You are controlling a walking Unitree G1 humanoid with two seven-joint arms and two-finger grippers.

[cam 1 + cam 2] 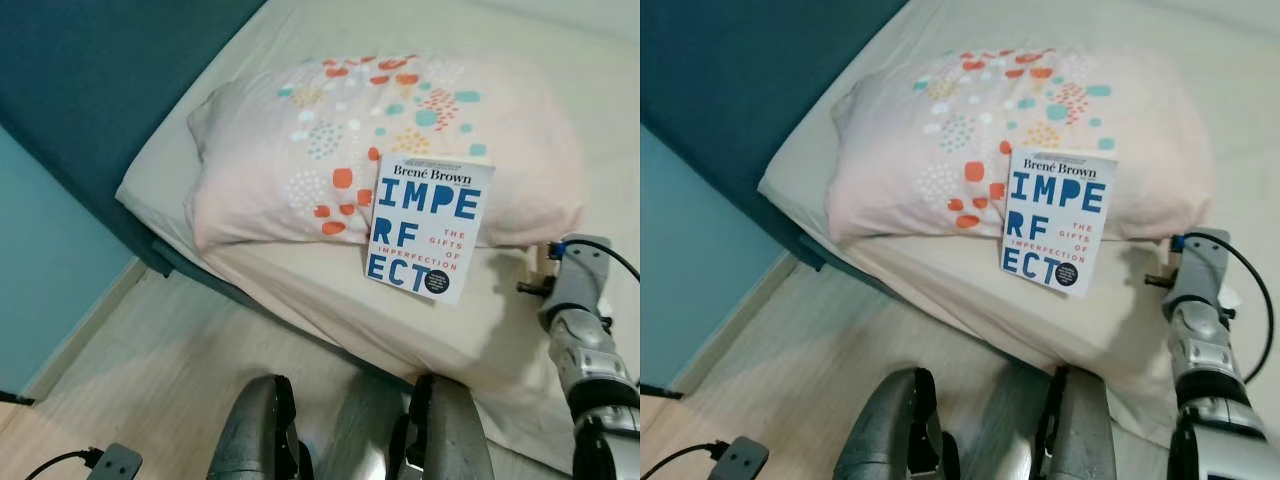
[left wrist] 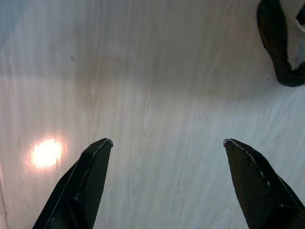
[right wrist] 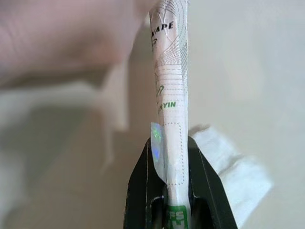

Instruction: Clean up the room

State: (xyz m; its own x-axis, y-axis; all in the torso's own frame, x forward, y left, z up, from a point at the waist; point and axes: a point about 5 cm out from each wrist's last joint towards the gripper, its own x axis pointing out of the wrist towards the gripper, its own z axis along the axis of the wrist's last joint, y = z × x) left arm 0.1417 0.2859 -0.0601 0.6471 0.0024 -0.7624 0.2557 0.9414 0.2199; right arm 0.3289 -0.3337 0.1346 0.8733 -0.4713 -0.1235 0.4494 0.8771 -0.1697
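A: Floor point(image 1: 200, 350) was bare pale wood at the left, with the left gripper's grey housing point(image 1: 113, 462) and its cable in the near corner. The left gripper point(image 2: 167, 181) hung above those boards, its two black fingers point(image 2: 83, 186) spread wide apart with nothing between them.

B: And further right?

A: The bed point(image 1: 300, 290) ran along a dark teal headboard point(image 1: 100, 80), a spotted pillow point(image 1: 330, 140) at its head. A book point(image 1: 428, 225) leaned against the pillow's front, its lower edge near the mattress side. At the far right the right gripper point(image 3: 171, 191) hovered over the sheet, clamped flat on a thin printed packet point(image 3: 170, 86), with a crumpled white tissue point(image 3: 228, 171) lying on the sheet just beside it.

B: How far along, then?

A: Early, I'd judge. One bit of litter was lifted but not binned; the tissue and book were left.

B: Room to move?

A: Open floor to the left; the mattress edge stood close before the robot's legs point(image 1: 350, 430), so turning left looked safest.
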